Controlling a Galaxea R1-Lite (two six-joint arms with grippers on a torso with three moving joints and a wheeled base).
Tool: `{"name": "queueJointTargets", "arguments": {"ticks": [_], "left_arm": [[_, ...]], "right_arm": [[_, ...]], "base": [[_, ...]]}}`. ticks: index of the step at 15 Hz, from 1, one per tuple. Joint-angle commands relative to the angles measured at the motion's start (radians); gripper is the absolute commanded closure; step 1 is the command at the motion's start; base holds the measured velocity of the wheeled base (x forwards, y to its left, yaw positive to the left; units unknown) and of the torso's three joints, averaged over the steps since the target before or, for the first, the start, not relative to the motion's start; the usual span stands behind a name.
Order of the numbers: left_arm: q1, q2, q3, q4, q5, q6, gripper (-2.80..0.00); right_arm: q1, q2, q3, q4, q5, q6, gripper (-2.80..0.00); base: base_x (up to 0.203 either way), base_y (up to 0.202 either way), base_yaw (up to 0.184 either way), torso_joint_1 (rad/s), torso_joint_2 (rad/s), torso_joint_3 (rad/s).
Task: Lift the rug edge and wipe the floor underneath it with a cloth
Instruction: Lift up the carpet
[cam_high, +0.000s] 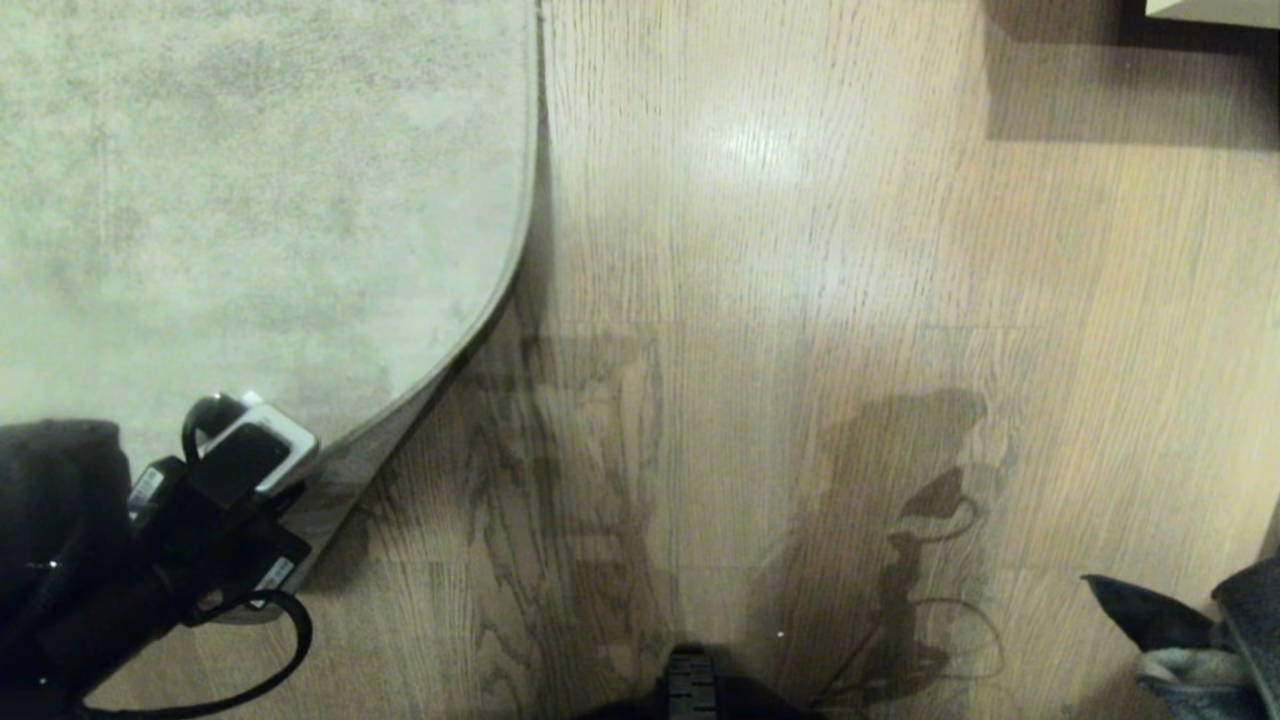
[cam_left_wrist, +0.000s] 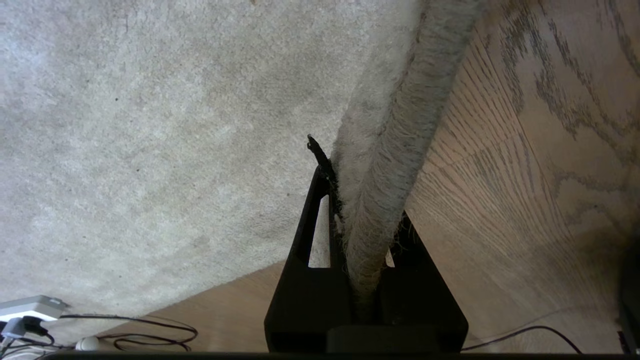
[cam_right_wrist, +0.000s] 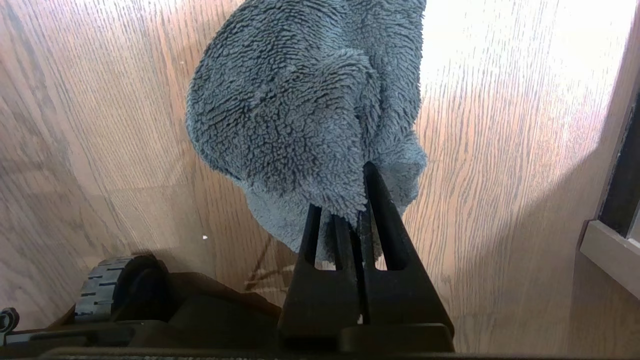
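Rug edge (cam_left_wrist: 395, 165) in left end effector (cam_left_wrist: 367, 200)

In the head view we see the rug (cam_high: 250, 200) filling the upper left of the frame, the floor (cam_high: 800, 300) to its right. At lower left, the rug edge (cam_high: 420, 400) curls above the floor under our left pincer (cam_high: 250, 560). The cloth (cam_high: 1190, 630) sits at lower right.

You see the rug edge (cam_left_wrist: 395, 165) in pale grey-beige pile, mottled with darker patches, its underside a duller grey. Your floor (cam_high: 800, 250) is light brown wood grain with dark streaky figuring and a pale sheen. The cloth (cam_right_wrist: 300, 110) is fuzzy grey-blue; your fingers (cam_right_wrist: 380, 220) are black.
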Motion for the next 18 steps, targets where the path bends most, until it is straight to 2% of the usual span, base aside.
{"name": "queueJointTargets", "arguments": {"ticks": [1, 18], "left_arm": [[0.001, -0.001, 0.010, -0.006, 0.000, 0.003, 0.00], [0.003, -0.001, 0.014, -0.006, 0.001, 0.003, 0.00]], "right_arm": [[0.000, 0.001, 0.000, -0.001, 0.000, 0.001, 0.00], [0.001, 0.000, 0.000, -0.001, 0.000, 0.001, 0.00]], "base": [[0.000, 0.000, 0.000, 0.000, 0.00, 0.000], [0.000, 0.000, 0.000, 0.000, 0.00, 0.000]]}}
